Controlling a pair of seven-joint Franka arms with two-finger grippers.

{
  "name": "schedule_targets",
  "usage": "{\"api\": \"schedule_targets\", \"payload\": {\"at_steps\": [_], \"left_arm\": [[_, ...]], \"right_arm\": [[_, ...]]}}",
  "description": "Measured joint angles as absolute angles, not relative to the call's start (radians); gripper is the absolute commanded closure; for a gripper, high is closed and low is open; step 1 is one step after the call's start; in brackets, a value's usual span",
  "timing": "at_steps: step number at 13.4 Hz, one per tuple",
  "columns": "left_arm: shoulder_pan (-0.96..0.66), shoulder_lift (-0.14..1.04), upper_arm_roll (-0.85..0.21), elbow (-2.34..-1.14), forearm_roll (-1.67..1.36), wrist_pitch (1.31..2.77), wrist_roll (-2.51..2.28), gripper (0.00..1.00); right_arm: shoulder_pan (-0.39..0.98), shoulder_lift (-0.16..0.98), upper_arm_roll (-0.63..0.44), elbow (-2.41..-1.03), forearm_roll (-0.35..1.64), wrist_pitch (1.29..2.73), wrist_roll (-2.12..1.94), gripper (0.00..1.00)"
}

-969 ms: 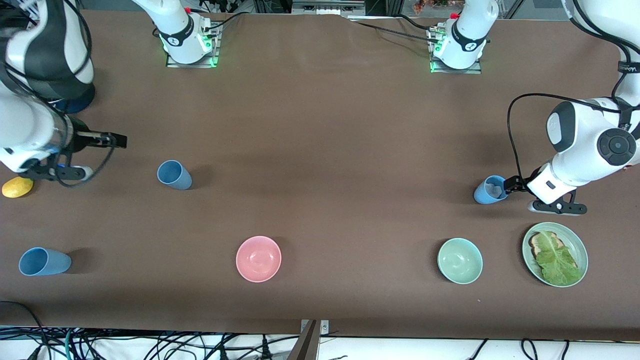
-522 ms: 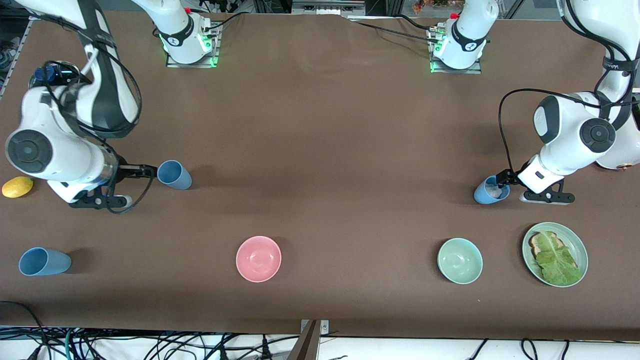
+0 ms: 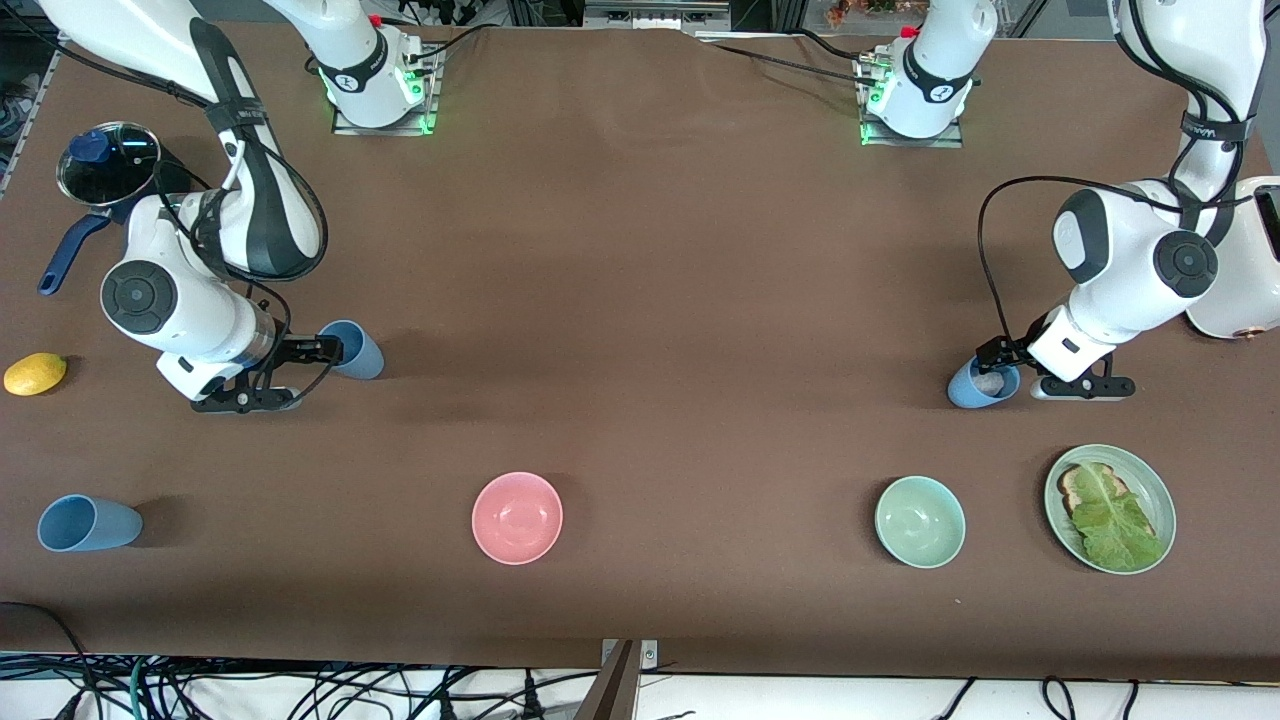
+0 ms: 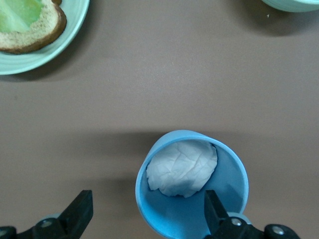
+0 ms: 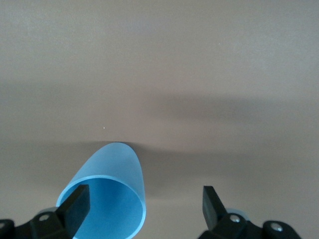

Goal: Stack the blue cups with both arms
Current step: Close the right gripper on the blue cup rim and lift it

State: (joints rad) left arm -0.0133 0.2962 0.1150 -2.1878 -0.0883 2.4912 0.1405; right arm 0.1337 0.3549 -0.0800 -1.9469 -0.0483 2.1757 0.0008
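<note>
With both sets of fingers wide, our left gripper (image 4: 145, 216) is above one rim of a blue cup (image 4: 192, 184) holding crumpled white paper (image 4: 183, 168), our right gripper (image 5: 144, 206) is off-centre at another cup (image 5: 107, 199), and either may tip.

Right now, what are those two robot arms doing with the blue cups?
Each arm is reaching for a blue cup, and neither has grabbed one. The left gripper has its jaws open, with one finger above the cup holding something white and crumpled. The right gripper is at the rim of an empty cup, jaws open, one finger above it. A third blue cup waits nearer the front camera, toward the right arm's end. Nothing is stacked yet.
</note>
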Motion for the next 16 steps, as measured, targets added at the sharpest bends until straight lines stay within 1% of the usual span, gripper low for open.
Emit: {"api": "schedule_targets", "payload": {"at_steps": [5, 7, 8, 10, 11, 12, 13, 14, 15, 16], "left_arm": [[-0.013, 0.313, 0.117, -2.197, -0.090, 2.510, 0.140, 0.03], [-0.013, 0.332, 0.118, -2.199, -0.090, 2.537, 0.140, 0.10], [-0.013, 0.341, 0.118, -2.199, -0.090, 2.545, 0.140, 0.20], [-0.013, 0.351, 0.118, -2.199, -0.090, 2.553, 0.140, 0.51], [-0.014, 0.346, 0.118, -2.198, -0.094, 2.553, 0.141, 0.66], [-0.014, 0.343, 0.118, -2.198, -0.094, 2.553, 0.140, 0.79], [-0.014, 0.345, 0.119, -2.198, -0.094, 2.553, 0.140, 0.91], [-0.014, 0.347, 0.119, -2.198, -0.094, 2.553, 0.140, 0.97], [-0.014, 0.348, 0.119, -2.198, -0.094, 2.554, 0.139, 1.00], [-0.014, 0.348, 0.119, -2.198, -0.094, 2.554, 0.139, 1.00]], "right_arm": [[0.125, 0.349, -0.097, -1.978, -0.004, 2.195, -0.055, 0.00], [0.124, 0.349, -0.096, -1.994, -0.003, 2.225, -0.055, 0.00], [0.124, 0.349, -0.096, -2.003, -0.002, 2.240, -0.055, 0.00], [0.124, 0.350, -0.096, -2.018, -0.002, 2.260, -0.055, 0.00], [0.124, 0.350, -0.096, -2.020, -0.001, 2.262, -0.055, 0.02], [0.124, 0.351, -0.096, -2.022, 0.000, 2.263, -0.055, 0.11], [0.125, 0.354, -0.096, -2.024, 0.008, 2.264, -0.055, 0.25], [0.125, 0.356, -0.096, -2.026, 0.018, 2.265, -0.055, 0.35], [0.125, 0.359, -0.095, -2.026, 0.025, 2.266, -0.055, 0.49], [0.125, 0.361, -0.093, -2.026, 0.027, 2.266, -0.055, 0.64]]}}
